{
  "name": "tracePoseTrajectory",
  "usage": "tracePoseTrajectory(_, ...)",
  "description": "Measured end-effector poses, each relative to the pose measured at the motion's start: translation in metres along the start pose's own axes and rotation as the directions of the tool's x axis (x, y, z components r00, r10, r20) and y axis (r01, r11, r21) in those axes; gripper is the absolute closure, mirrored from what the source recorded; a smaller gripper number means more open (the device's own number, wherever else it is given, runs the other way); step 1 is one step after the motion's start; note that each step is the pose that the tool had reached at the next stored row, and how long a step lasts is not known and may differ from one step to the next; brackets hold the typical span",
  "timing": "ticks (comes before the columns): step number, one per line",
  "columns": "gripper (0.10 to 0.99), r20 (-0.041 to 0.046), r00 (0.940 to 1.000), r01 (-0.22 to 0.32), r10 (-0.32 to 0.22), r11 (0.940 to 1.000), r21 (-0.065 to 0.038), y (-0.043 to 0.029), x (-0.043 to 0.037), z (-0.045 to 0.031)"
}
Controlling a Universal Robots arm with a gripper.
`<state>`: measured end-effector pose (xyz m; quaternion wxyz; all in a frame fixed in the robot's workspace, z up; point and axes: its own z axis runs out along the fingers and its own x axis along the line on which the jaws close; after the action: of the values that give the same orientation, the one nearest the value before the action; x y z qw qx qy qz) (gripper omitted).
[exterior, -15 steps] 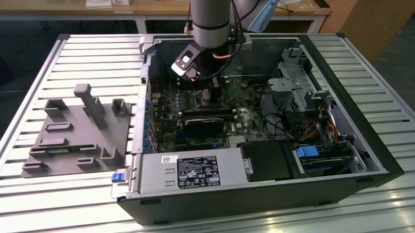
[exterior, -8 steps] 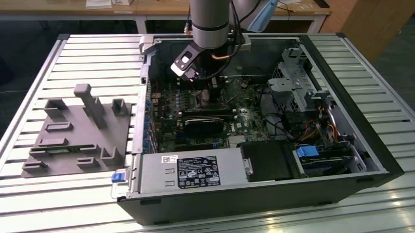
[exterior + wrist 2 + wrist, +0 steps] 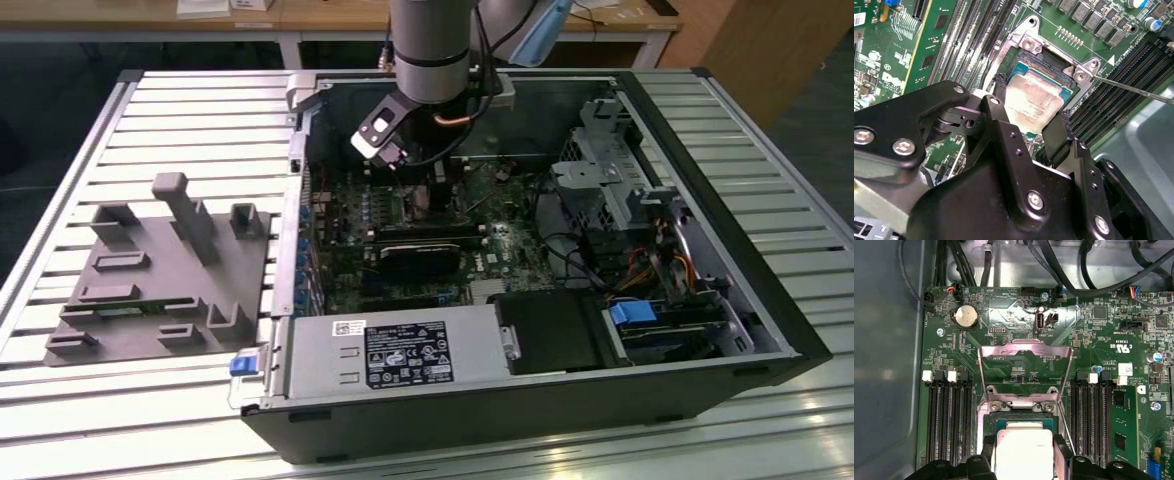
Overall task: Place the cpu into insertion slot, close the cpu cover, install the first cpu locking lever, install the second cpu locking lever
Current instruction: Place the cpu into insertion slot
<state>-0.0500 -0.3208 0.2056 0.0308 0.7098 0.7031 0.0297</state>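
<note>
Arm (image 3: 430, 50) stands near-vertical in the exterior view, reaching from above into the open computer case (image 3: 747, 200); wrist sits over the green motherboard (image 3: 514, 240), just behind the black heatsink block (image 3: 420, 258); gripper (image 3: 424, 200) points straight down at the board.
Gripper (image 3: 1029, 106) in the second wrist view is wide open, its black fingers (image 3: 999, 95) clamped on two opposite edges of the cpu (image 3: 1035, 92); jaws sit one on each side, with the chip's silvery top bare between them.
Cpu is right at the insertion slot (image 3: 1054, 66), held flat over the dark socket; cannot tell if it is fully seated.
First wrist view: gripper (image 3: 1023, 462) low at the frame edge, cpu (image 3: 1021, 447) between the fingers (image 3: 985, 454), slot (image 3: 1051, 422) around it; cpu cover (image 3: 1024, 349) is swung up and open behind the slot, hinged at the slot's far rim, board showing through its cut-out.
Thin metal lever rod (image 3: 1134, 86) lies beside the slot, unlatched; long memory slots (image 3: 949, 420) flank the socket on both sides; coin battery (image 3: 966, 316) is further up the board.
Grey fixture block (image 3: 160, 270) sits on the slatted table (image 3: 200, 110), at the exterior view's left of the case.
</note>
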Motion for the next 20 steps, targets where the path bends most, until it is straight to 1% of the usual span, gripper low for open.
tracePoseTrajectory(10,0.549,0.0010,0.9999,-0.012,0.012,0.9999,0.000,-0.0010,0.0009,0.0065)
tracePoseTrajectory(20,0.549,0.0007,0.9999,-0.014,0.014,0.9999,0.000,-0.0011,0.0010,0.0080)
